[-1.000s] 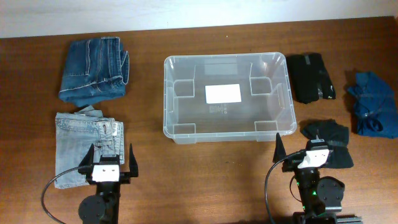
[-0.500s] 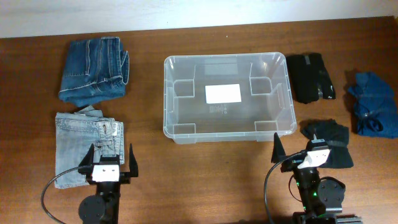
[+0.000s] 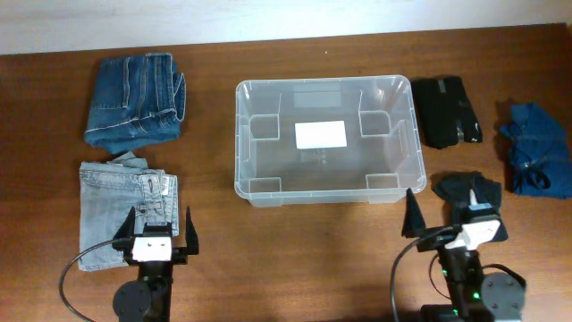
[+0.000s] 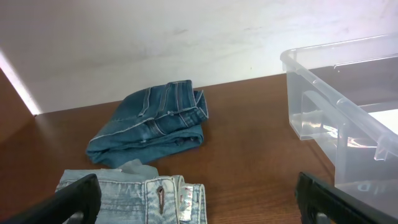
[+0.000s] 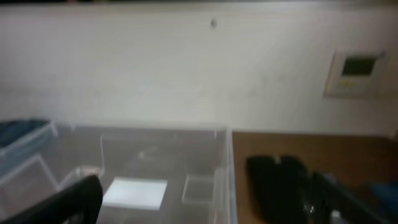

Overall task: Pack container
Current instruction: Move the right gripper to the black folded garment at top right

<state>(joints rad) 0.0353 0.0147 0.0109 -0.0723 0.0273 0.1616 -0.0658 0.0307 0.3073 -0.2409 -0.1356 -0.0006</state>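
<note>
The clear plastic container [image 3: 239, 134] stands in the middle of the table with only its white label [image 3: 321, 134] showing on the bottom. My left gripper [image 3: 161, 219] is open near the front left, its fingers over the edge of the light-wash jeans [image 3: 116, 210]. In the left wrist view the left gripper [image 4: 200, 202] holds nothing, with the container [image 4: 336, 99] to its right. My right gripper [image 3: 442, 204] is open at the front right, beside a crumpled black garment [image 3: 483, 192]. The blurred right wrist view shows the right gripper [image 5: 208, 205] empty, facing the container's corner [image 5: 227, 168].
Folded dark blue jeans [image 3: 136, 100] lie at the back left. A folded black garment [image 3: 447, 112] lies right of the container, and a blue garment [image 3: 536, 148] sits near the right edge. A pale wall rises behind the table.
My right arm has shifted to the right and risen, still open. The left arm and all the clothes have not moved.
</note>
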